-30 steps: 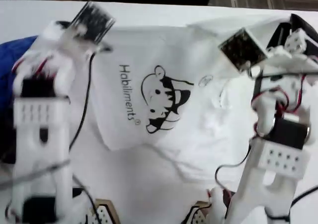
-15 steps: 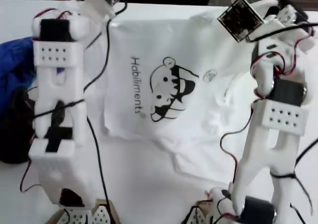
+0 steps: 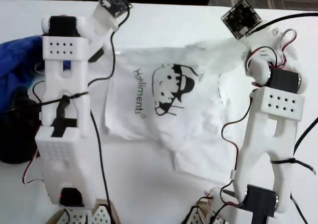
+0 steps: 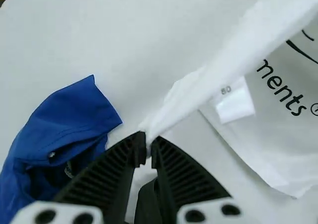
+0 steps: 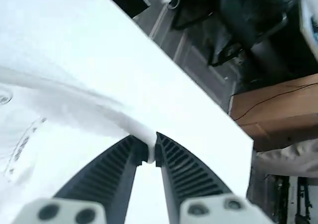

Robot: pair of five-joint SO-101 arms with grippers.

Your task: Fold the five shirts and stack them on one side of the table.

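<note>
1. White table (image 3: 164,20) is carrying the white shirt (image 3: 169,105) at centre in the high view, between the two arms. Its long axis is running side to side, the print's top is pointing toward the right arm, and the far edge is being held up off the surface. Blue garment (image 3: 20,60) is lying bunched beside the left arm.
2. Left wrist view: left gripper (image 4: 147,145) is clamping a corner of the white shirt (image 4: 233,50), with cloth stretching taut away from the tips. Sewn label (image 4: 233,105) is showing, and the blue garment (image 4: 59,119) is lying just beside.
3. Right wrist view: right gripper (image 5: 151,148) is pinching the white shirt (image 5: 99,117) at its edge, jaws closed on it. Fabric is trailing off over the table (image 5: 149,70), with brown wooden furniture (image 5: 278,105) standing behind.
</note>
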